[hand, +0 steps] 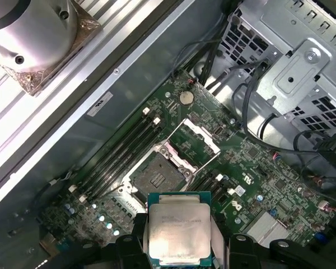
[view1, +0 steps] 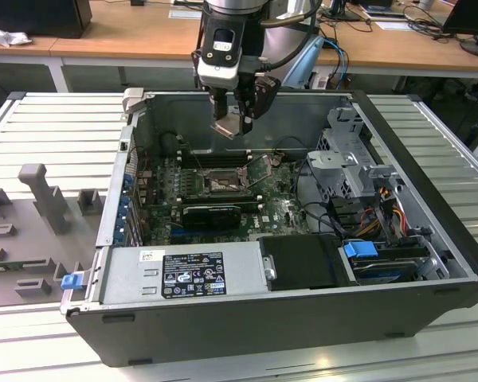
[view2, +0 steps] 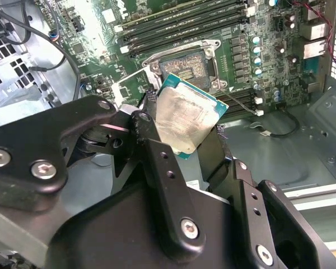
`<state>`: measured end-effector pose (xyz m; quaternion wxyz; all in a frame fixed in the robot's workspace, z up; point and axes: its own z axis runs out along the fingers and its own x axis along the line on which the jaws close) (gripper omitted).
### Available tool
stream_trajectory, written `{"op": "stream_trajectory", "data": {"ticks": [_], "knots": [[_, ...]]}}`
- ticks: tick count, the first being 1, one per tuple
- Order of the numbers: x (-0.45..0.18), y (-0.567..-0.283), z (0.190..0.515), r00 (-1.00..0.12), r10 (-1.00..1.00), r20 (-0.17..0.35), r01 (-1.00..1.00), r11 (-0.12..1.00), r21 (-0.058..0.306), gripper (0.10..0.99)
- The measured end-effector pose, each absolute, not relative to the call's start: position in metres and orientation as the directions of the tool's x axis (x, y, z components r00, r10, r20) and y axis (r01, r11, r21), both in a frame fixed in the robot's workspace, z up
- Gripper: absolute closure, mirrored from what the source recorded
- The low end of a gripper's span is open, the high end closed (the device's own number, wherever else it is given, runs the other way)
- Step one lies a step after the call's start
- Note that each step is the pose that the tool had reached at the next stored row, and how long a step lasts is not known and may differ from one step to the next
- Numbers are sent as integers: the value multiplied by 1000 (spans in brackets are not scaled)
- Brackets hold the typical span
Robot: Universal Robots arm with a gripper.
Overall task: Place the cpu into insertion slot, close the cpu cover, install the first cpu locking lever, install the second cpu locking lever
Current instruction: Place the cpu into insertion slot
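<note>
The cpu (view1: 225,129) is clamped between the fingers (view2: 151,131) of the gripper (view1: 235,123), above the insertion slot (view1: 221,183), which lies at its six o'clock in the exterior view. The slot seems empty and the cpu cover (hand: 197,140) raised, so every step remains.

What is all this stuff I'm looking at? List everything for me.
cpu: one, silvery, held above the motherboard
insertion slot: one, dark frame, empty, on the motherboard
cpu cover: one, silvery, flipped open beside the slot
memory slots: several, black, beside the slot
motherboard: one, green, inside the case
power supply: one, silvery, at the case's near edge
case: one, black, open, on the table
table: one, grey, slatted
gripper: one, black, shut on the cpu
</note>
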<state>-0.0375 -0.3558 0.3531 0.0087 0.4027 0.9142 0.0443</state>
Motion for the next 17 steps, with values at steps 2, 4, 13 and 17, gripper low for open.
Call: {"op": "stream_trajectory", "data": {"ticks": [2,4,13,17], "knots": [[-38,-356,353,-671,741,20,739,668,88,553],[-38,-356,353,-667,744,20,743,664,88,553],[-38,-356,353,-641,767,20,765,638,88,553],[-38,-356,353,-626,779,20,778,623,88,553]]}}
